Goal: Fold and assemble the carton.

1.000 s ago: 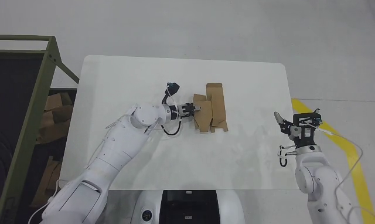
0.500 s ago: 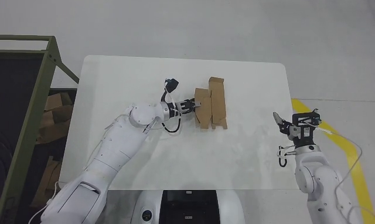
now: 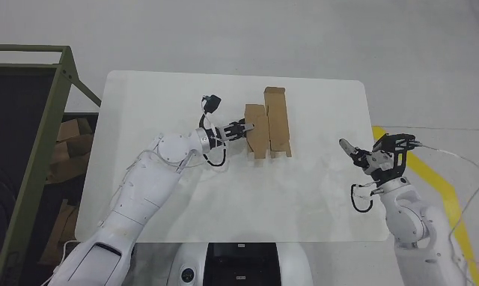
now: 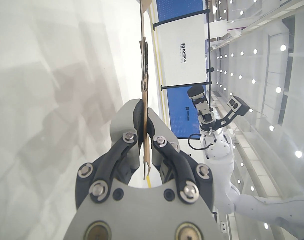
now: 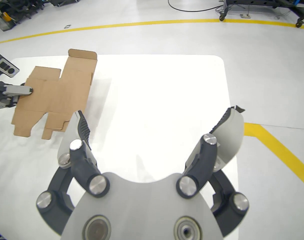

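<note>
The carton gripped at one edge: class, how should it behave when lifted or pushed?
Probably light: the left gripper holds the carton by one edge alone. Likely fairly stiff, looking nearly straight edge-on in the left wrist view, though flaps may hinge at creases. Flat, so it should slide, not roll.

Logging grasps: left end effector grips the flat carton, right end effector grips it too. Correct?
No. The right end effector is open, apart from the carton, as the right wrist view shows; the left end effector grips its edge.

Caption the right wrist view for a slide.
Open right pincer over the white table; left pincer holds the flat carton.
</note>
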